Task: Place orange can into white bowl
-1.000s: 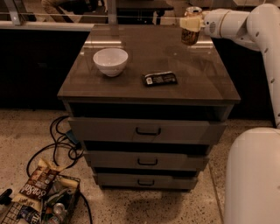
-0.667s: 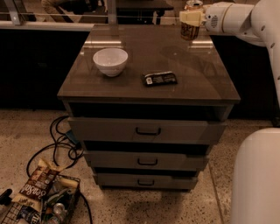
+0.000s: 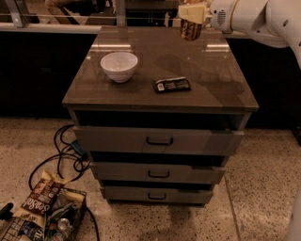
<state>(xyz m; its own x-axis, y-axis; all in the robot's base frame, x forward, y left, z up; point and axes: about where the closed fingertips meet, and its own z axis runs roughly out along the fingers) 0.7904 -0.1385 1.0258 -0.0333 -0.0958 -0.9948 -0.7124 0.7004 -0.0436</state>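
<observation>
Gripper [image 3: 191, 13] jaws closed on the upright orange can [image 3: 190, 31]; the white bowl [image 3: 119, 66] sits well left of, below and nearer than the jaws.

gripper [image 3: 192, 14] holding orange can [image 3: 190, 31] above cabinet [image 3: 211, 75], white bowl [image 3: 119, 67] apart
</observation>
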